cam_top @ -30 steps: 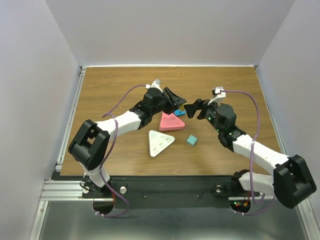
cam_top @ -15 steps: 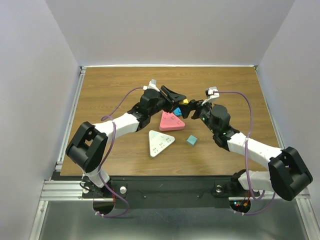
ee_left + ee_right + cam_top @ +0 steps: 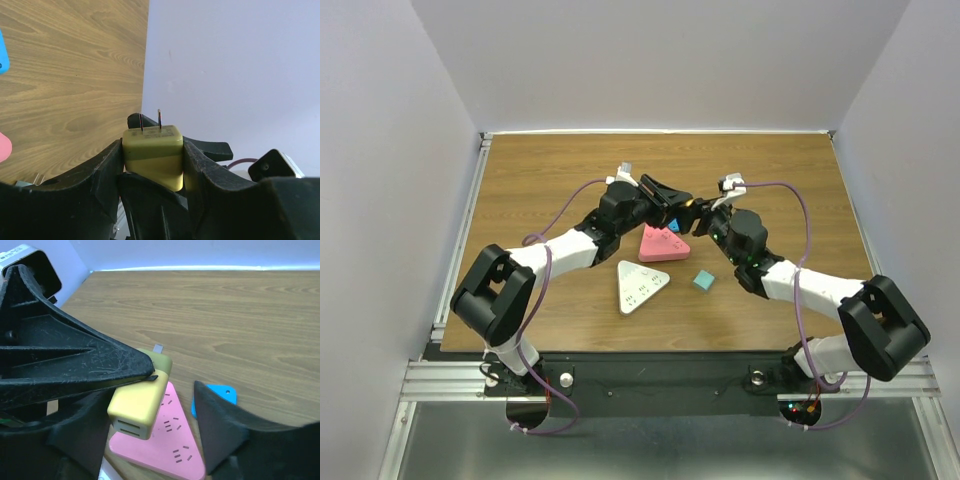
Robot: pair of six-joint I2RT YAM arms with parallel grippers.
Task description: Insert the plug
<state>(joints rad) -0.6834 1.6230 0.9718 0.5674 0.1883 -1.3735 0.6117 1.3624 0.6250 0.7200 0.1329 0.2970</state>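
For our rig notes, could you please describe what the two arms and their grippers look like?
The left arm and right arm match: white links between bulky black joints, each trailed by a purple cable. The left gripper and right gripper each have two broad black fingers tapering to tips, scuffed in places. A small white block sits on each wrist.

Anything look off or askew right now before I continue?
Nothing is spilled or damaged. One oddity: the plug, clamped in the left end effector by the pink strip, has its prongs pointing away from the strip, not down at its sockets. The right end effector straddles it, open.
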